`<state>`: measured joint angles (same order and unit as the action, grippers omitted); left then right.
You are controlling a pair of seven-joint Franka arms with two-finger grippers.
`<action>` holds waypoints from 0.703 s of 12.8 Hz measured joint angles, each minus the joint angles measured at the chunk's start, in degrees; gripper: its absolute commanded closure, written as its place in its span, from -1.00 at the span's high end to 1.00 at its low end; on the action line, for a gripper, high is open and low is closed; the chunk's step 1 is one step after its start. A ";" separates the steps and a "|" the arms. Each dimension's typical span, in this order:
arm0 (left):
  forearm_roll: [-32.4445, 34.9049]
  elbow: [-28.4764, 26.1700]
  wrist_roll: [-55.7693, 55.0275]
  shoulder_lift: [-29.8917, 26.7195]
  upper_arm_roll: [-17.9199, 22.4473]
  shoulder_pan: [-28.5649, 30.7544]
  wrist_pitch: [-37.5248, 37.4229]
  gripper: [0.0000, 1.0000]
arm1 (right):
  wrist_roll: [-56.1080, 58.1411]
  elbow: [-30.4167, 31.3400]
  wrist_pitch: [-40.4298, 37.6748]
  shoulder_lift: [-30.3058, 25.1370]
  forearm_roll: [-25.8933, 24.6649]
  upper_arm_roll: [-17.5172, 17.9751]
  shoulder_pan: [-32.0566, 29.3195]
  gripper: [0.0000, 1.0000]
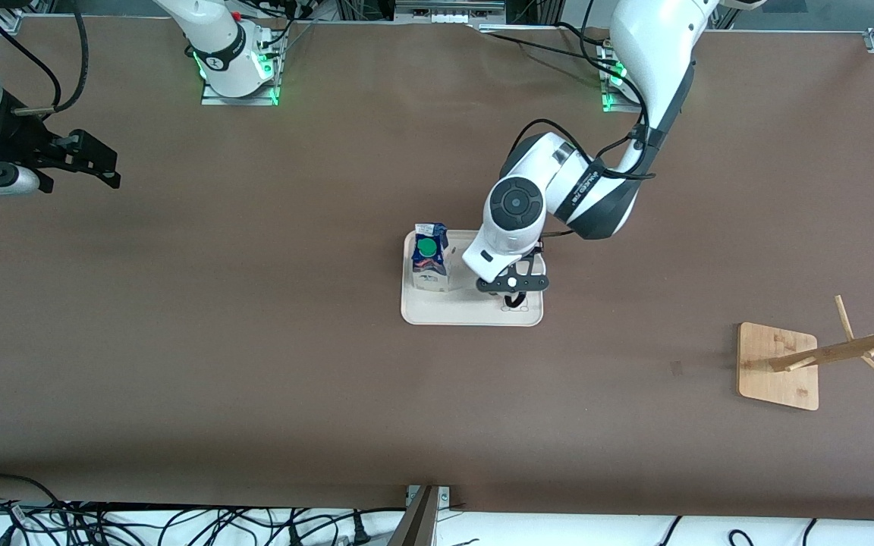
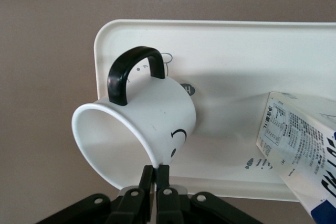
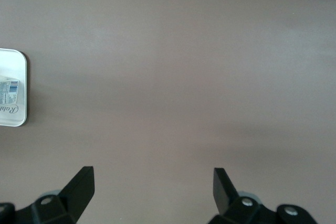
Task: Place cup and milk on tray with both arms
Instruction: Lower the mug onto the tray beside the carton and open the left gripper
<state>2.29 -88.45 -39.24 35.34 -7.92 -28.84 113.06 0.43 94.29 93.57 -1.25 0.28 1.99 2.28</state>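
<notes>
Cup (image 2: 152, 114) rim pinched in left pincer (image 2: 155, 174) over tray (image 2: 226, 77), seemingly airborne, right pincer (image 3: 152, 187) wide.

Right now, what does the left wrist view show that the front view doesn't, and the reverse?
Left wrist only: the left pincer pinching the rim of the smiley mug, tilted over the tray. Front only: the right pincer waiting open at the right arm's end, and the bamboo rack. Both: the tray and the milk carton standing on it.
</notes>
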 measured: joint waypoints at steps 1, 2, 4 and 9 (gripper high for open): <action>0.00 0.01 -0.01 0.09 0.04 -0.08 0.05 -1.00 | 0.00 0.00 0.00 0.00 0.00 0.00 0.00 1.00; 0.00 0.03 -0.02 0.14 0.15 -0.09 0.07 -0.95 | 0.00 0.00 0.00 0.00 0.00 0.00 0.00 1.00; 0.00 0.06 -0.02 0.19 0.76 -0.11 0.07 0.28 | 0.00 0.00 0.00 0.02 0.00 0.00 0.00 1.00; 0.00 0.17 0.00 0.52 1.81 -0.11 0.57 1.00 | 0.00 0.00 0.00 0.47 0.00 0.00 0.00 1.00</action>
<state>2.30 -88.28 -39.24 35.87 -6.11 -28.95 113.63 0.43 94.29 93.57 -0.78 0.28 1.99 2.29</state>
